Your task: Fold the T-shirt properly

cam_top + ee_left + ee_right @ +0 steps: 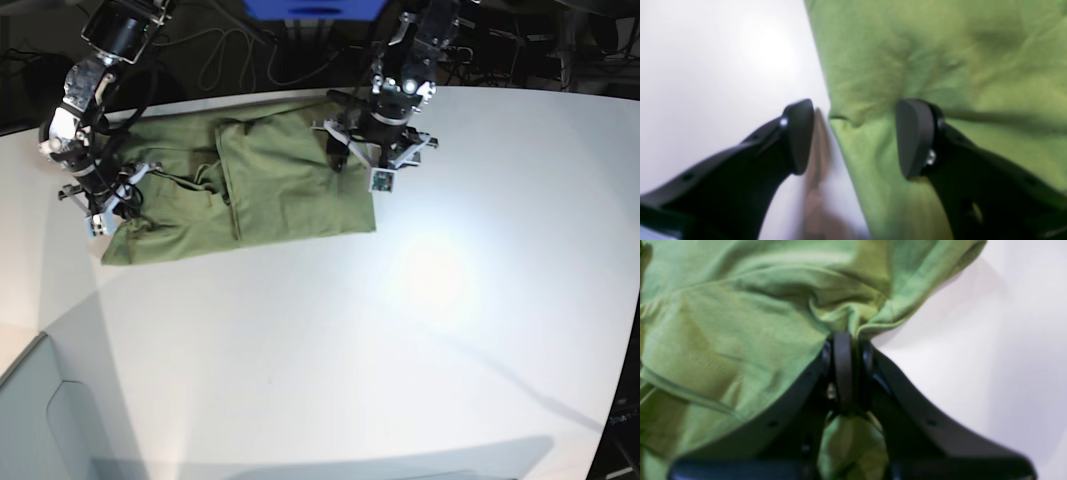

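- The right gripper (pixel 849 340) is clamped on a bunched edge of the T-shirt (pixel 740 333), with cloth puckered just ahead of its tips.
- The left gripper (pixel 855 136) has its jaws spread wide, one fingertip (pixel 915 136) over the shirt's side edge, the other over bare white desk (pixel 723 66).
- The T-shirt lies partly folded on the desk between the two grippers.

Bright overhead light leaves soft glare patches on the white tabletop (pixel 430 330), both wrist views are blurred and soft-focused, and the base view's far background stays dark.
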